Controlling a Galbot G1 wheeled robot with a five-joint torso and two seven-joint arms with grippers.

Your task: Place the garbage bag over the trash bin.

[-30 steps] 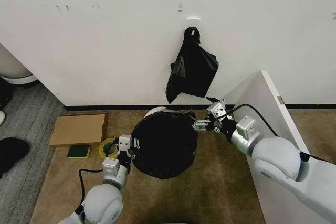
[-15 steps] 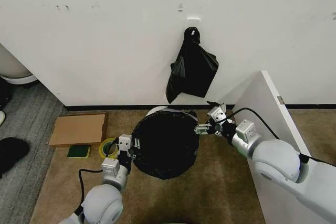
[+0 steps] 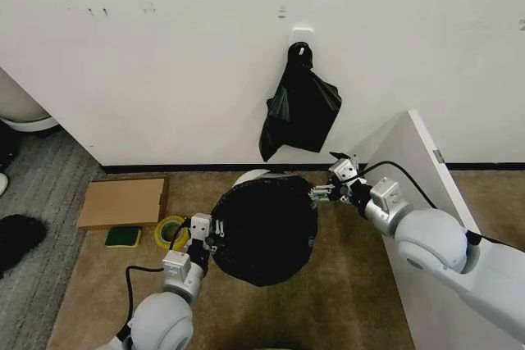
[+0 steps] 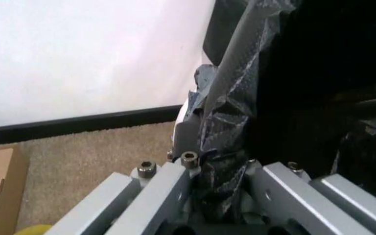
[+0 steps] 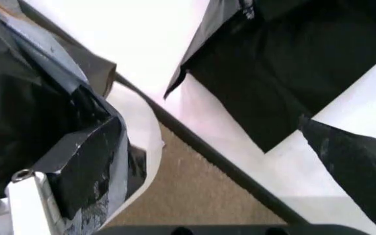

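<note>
The garbage bag (image 3: pixel 264 231), glossy and black, is stretched over the trash bin, whose white rim (image 3: pixel 250 176) shows at the far side. My left gripper (image 3: pixel 215 240) is shut on the bag's near-left edge. In the left wrist view, crinkled plastic (image 4: pixel 222 147) is pinched between the metal fingers (image 4: pixel 158 188). My right gripper (image 3: pixel 318 193) is open at the bag's right edge, close to the rim. In the right wrist view, the bag (image 5: pixel 41 115) drapes over the white bin wall (image 5: pixel 143 134) beside one finger (image 5: pixel 26 198).
A smaller black bag bundle (image 3: pixel 302 108) hangs from a wall hook behind the bin. A white panel (image 3: pixel 410 170) stands to the right. To the left, a cardboard sheet (image 3: pixel 123 201), a yellow tape roll (image 3: pixel 170 229) and a green sponge (image 3: pixel 123 237) lie on the carpet.
Both grippers and the bag's opening have shifted slightly to the right, away from the tape roll. The bin has shifted along with the black plastic.
</note>
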